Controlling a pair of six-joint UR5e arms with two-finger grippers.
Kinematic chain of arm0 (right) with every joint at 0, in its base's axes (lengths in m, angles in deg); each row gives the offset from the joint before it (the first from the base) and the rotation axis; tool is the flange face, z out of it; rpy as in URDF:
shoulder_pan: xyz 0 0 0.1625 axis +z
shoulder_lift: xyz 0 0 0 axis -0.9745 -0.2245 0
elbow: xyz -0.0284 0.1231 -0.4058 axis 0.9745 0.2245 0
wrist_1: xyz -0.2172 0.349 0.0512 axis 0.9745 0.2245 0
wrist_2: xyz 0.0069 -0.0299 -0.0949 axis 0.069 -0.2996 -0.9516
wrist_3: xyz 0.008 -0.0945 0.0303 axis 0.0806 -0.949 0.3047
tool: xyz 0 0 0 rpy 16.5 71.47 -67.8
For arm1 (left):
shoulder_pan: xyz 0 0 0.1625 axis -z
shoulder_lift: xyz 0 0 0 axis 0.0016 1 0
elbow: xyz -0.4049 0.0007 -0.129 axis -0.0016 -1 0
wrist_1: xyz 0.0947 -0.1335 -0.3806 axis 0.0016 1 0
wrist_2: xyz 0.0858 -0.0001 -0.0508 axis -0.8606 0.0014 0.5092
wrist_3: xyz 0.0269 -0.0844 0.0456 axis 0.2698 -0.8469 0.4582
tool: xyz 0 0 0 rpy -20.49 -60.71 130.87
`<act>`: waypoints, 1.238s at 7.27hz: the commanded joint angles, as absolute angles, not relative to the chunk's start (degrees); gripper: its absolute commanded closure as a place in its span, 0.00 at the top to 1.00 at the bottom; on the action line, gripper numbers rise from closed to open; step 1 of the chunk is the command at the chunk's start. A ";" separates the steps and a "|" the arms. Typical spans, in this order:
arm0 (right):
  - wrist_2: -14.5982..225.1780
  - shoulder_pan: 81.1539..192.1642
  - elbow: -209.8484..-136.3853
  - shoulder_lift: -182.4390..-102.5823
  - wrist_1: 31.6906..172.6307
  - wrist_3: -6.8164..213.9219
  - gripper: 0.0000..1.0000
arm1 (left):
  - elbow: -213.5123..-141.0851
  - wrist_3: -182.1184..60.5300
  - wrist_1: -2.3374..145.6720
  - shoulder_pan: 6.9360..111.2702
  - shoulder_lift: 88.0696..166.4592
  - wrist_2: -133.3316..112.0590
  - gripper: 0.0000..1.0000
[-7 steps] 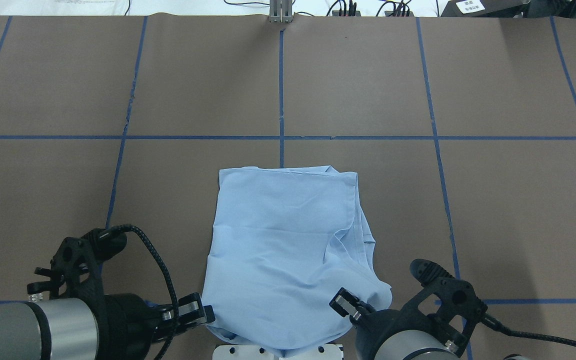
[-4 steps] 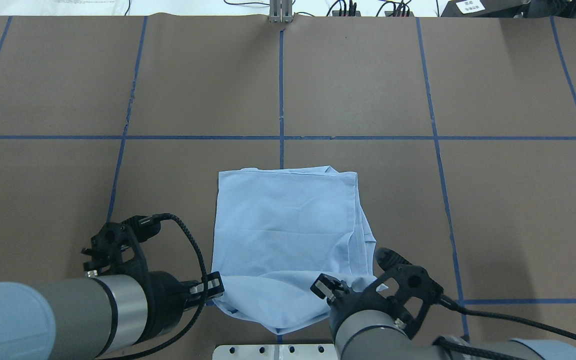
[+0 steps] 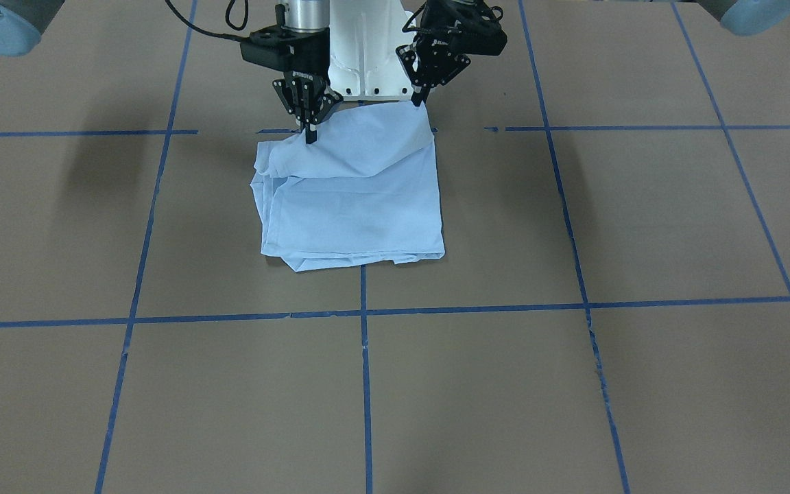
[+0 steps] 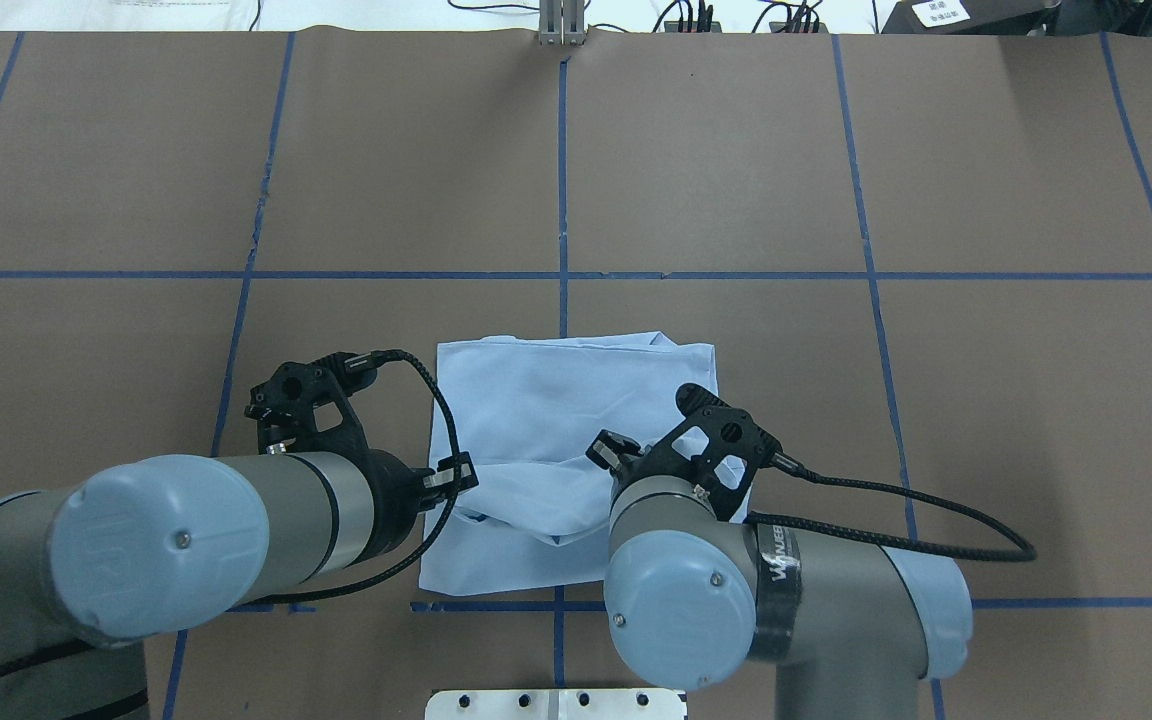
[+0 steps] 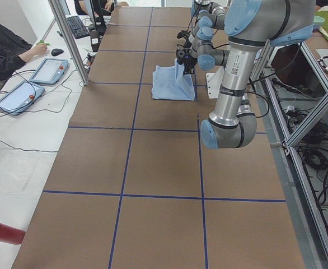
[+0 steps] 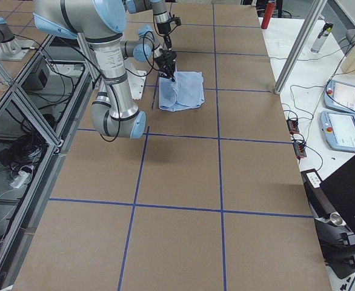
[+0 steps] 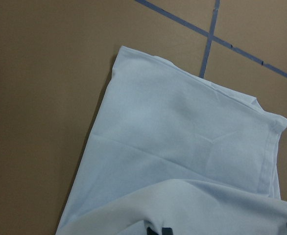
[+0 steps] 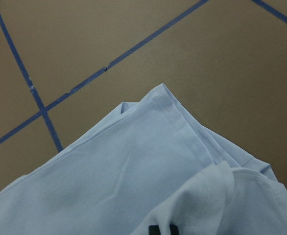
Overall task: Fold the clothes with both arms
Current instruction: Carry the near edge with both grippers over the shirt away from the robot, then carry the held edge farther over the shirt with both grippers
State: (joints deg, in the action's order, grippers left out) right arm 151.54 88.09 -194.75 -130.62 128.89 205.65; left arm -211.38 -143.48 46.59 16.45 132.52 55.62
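Shirt: lying half-folded on the tabletop, near my base. Step: fold-over; I am pinching its lifted near edge in my left tool and right tool, both clamped on cloth. Next, I judge: laying that edge evenly across the far hem

The T-shirt is lying on the table at its near middle, straddling the centre tape line, with the cross line running a little beyond its far edge. The left gripper is hanging at the shirt's left edge and the right gripper over its right half, each pinching a raised flap that is arching above the shirt's near half. The base plate is sitting nearer still, at the table's near edge.
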 commanded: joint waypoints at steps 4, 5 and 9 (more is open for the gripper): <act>153.28 93.02 -184.71 -130.45 120.07 202.98 0.00 | -192.72 -136.88 56.09 25.11 137.79 55.72 0.00; 153.28 93.02 -184.54 -130.45 120.07 202.72 0.00 | -189.11 -136.51 57.50 26.18 138.25 55.72 0.00; 153.28 93.81 -181.20 -128.17 119.98 202.28 0.00 | -182.39 -134.75 62.79 26.10 138.87 55.90 0.00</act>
State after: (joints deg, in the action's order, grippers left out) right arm 153.28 93.45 -181.52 -128.69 119.99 202.44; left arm -182.94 -134.90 62.39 26.14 138.49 55.80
